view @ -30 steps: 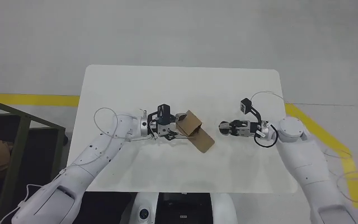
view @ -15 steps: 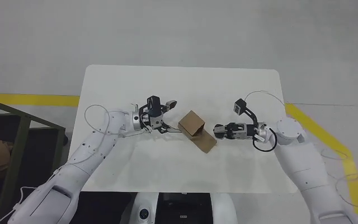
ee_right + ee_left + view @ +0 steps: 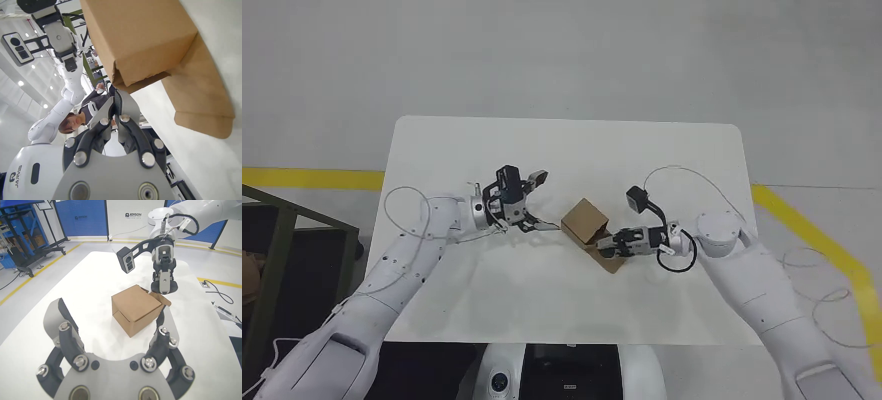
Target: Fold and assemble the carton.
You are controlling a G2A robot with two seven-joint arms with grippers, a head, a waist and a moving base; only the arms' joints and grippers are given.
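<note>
Left of centre in the top view, your left gripper [image 3: 538, 203] hangs, jaws apart, just beside the carton [image 3: 585, 218] mid-surface [image 3: 442, 150]. Right of it, the right gripper [image 3: 610, 246], jaws together, meets the loose flap [image 3: 613, 260]. You're mid-fold; next, probably push that flap shut.

- A white table [image 3: 542, 150] is standing on the grey floor.
- A yellow floor line [image 3: 312, 178] is running along the left, and another stretch is bending past the table's right side.
- A dark metal frame [image 3: 280, 255] is standing at the near left.
- Blue partition panels [image 3: 81, 217] are lining the room behind.
- A black cable [image 3: 220, 293] is trailing from a floor socket [image 3: 204, 284] beside the table.
</note>
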